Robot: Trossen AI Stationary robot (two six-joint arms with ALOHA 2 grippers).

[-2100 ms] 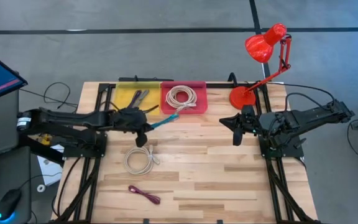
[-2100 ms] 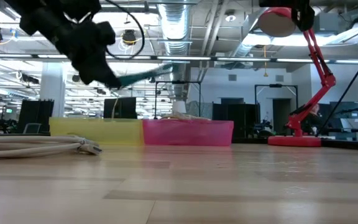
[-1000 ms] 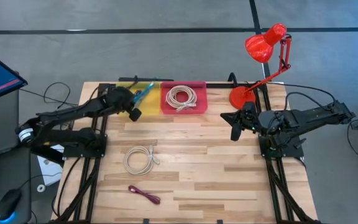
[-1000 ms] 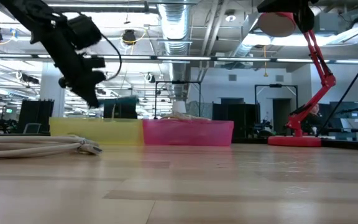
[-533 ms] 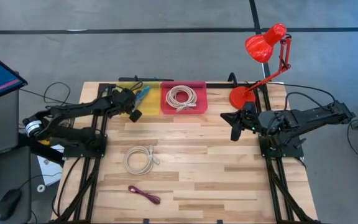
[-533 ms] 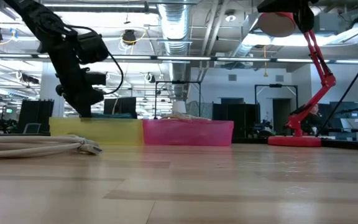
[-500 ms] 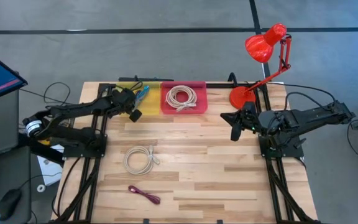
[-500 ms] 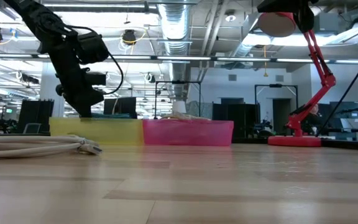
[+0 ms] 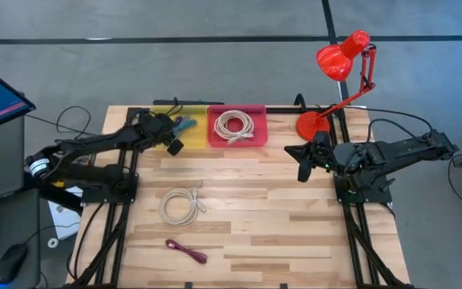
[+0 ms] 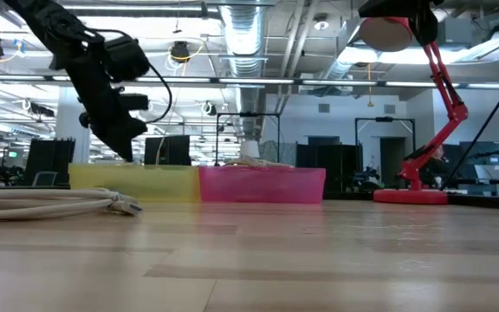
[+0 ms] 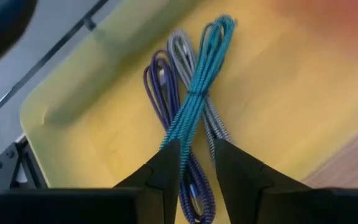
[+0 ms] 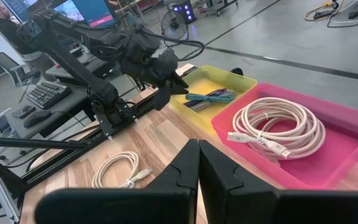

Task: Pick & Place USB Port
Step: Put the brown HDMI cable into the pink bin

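A teal USB cable (image 11: 199,84), bundled, lies on the floor of the yellow bin (image 11: 284,93) at the table's far left, across a purple cable (image 11: 159,84) and a grey one (image 11: 180,50). My left gripper (image 11: 196,158) hangs over the bin's near end, tipped down and open, with one finger over the teal cable's near end. In the high view this gripper (image 9: 175,128) is just left of the cable (image 9: 186,122). My right gripper (image 9: 300,163) waits shut above the table's right side. My left gripper comes at the teal cable from above at a slant, its fingers along the cable's length and apart. The cable's near end (image 11: 174,138) runs under one fingertip (image 11: 166,155). I cannot tell whether that finger touches it.
A pink bin (image 9: 251,111) beside the yellow one holds a coiled white cable (image 9: 233,124). Another white coil (image 9: 180,205) and a small magenta cable (image 9: 187,251) lie on the table's near left. A red desk lamp (image 9: 311,124) stands at the far right.
My left gripper has tipped down and sunk a little over the yellow bin. The teal cable, which stuck out level from the gripper above the bin's rim, now lies on the bin's floor among the other cables.
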